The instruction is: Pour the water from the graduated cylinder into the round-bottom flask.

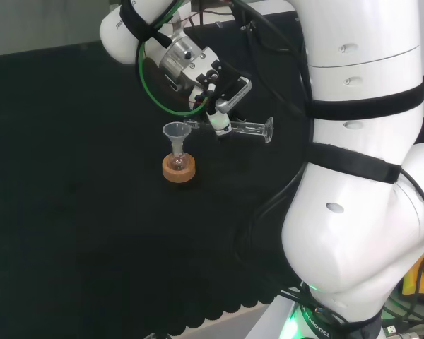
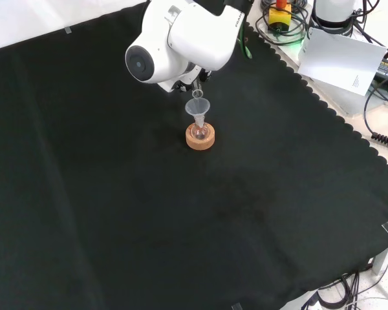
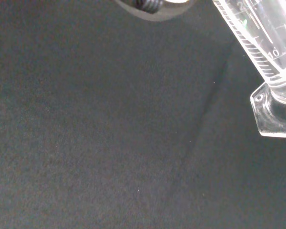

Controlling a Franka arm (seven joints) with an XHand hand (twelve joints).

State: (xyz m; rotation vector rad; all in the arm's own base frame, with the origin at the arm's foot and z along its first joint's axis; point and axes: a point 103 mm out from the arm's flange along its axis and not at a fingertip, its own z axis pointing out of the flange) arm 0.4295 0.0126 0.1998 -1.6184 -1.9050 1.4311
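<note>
Hand (image 1: 222,106) curled round graduated cylinder (image 1: 247,128), tipped level over funnel (image 1: 175,132) in flask on cork ring (image 1: 179,169); black cloth (image 1: 71,212).

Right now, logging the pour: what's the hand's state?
Hand: shut on the graduated cylinder, tipped sideways with its mouth over the funnel.

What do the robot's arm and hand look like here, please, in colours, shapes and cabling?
The arm is built of glossy white rounded links wrapped with black straps, with a round grey cap at one joint in the front view. Green and black cables loop along it. The hand is black and white with silver metal parts at the wrist.
</note>
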